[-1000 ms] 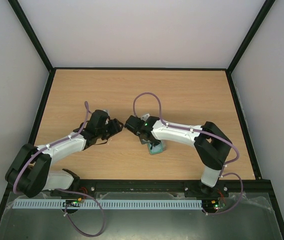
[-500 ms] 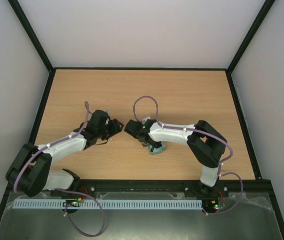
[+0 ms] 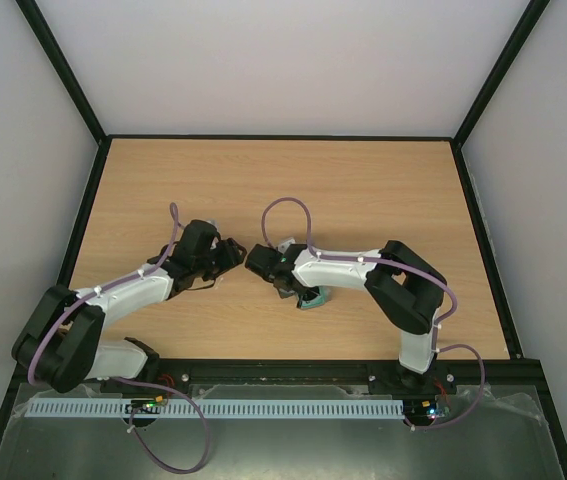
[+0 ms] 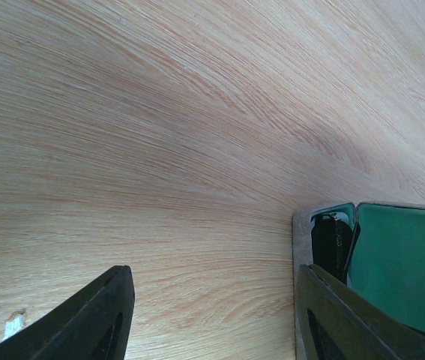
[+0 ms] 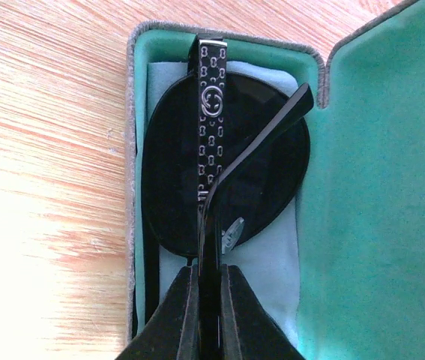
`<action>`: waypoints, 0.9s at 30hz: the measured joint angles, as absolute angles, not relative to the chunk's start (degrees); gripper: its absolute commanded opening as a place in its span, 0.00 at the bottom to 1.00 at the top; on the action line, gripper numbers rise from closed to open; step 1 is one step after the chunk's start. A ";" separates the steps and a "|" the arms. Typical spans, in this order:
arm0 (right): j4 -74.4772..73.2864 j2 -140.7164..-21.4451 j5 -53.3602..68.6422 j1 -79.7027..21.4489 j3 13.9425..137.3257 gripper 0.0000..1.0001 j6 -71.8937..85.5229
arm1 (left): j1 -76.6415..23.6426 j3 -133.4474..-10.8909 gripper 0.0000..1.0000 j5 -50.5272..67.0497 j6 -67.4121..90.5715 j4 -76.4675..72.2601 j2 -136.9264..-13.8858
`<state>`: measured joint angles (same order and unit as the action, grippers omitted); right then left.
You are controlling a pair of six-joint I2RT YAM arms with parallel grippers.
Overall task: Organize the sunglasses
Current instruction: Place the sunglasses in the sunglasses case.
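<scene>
The sunglasses [image 5: 227,172] lie folded in the open grey case [image 5: 132,150], on the light blue cloth [image 5: 272,259] in its green-lined tray. One dark lens and a patterned temple arm show. My right gripper [image 5: 211,300] is shut on a slim temple arm of the sunglasses, over the case [image 3: 311,297]. My left gripper [image 4: 216,315] is open and empty, just left of the case [image 4: 300,255], low over the wood; in the top view it [image 3: 231,252] faces the right gripper [image 3: 263,262]. The second lens is hidden.
The case lid [image 5: 392,187] lies open flat to the right, green inside. The wooden table [image 3: 363,190] is fenced by a black frame and white walls. The two arms nearly meet at the table's middle.
My right gripper has moved a little left and nearer, down onto the case, and its arm has folded more. The left arm has held still.
</scene>
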<state>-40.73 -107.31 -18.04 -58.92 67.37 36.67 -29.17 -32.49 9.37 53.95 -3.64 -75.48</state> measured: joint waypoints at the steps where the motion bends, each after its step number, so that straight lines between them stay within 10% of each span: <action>1: -40.42 -107.31 -17.82 -58.89 67.26 0.01 36.69 | -29.17 -32.49 0.61 9.37 53.95 -3.64 -75.48; 27: -36.62 -105.80 -16.62 -58.72 64.38 0.01 36.86 | -28.95 -31.94 0.61 9.13 53.98 -3.77 -75.48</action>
